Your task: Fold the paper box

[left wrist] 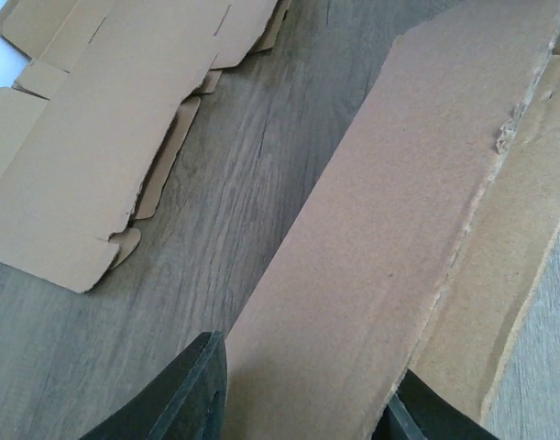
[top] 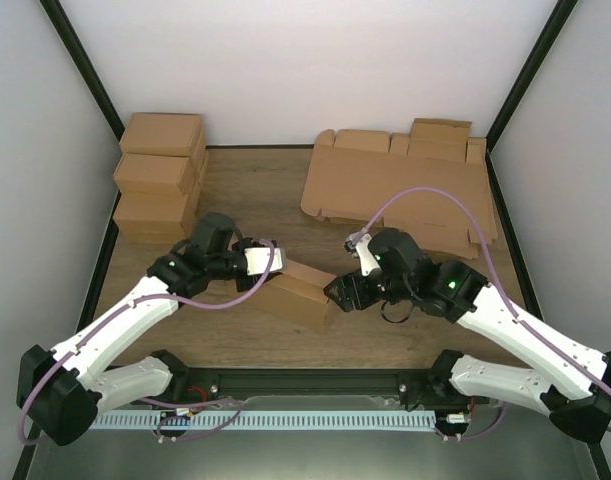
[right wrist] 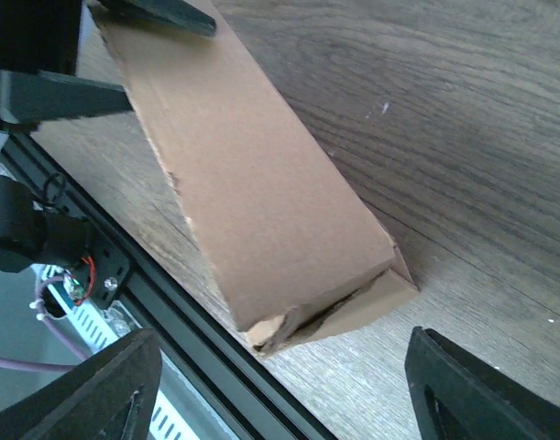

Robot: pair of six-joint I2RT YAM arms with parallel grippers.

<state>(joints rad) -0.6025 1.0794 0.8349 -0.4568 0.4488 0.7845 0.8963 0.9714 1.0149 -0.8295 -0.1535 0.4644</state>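
The paper box [top: 301, 291] lies folded into a long brown block on the wood table near the front edge. My left gripper [top: 271, 262] is shut on its left end. In the left wrist view the box's top panel [left wrist: 389, 229] runs between the two black fingers [left wrist: 192, 394], which press both its edges. My right gripper [top: 337, 293] stands open just off the box's right end. In the right wrist view that end [right wrist: 252, 183] shows a partly tucked flap, with my right gripper [right wrist: 280, 394] wide apart and touching nothing.
Several finished brown boxes [top: 160, 175] are stacked at the back left. A sheaf of flat cardboard blanks [top: 405, 190] lies at the back right, also in the left wrist view [left wrist: 87, 156]. A black rail [right wrist: 170, 321] runs close along the box's near side.
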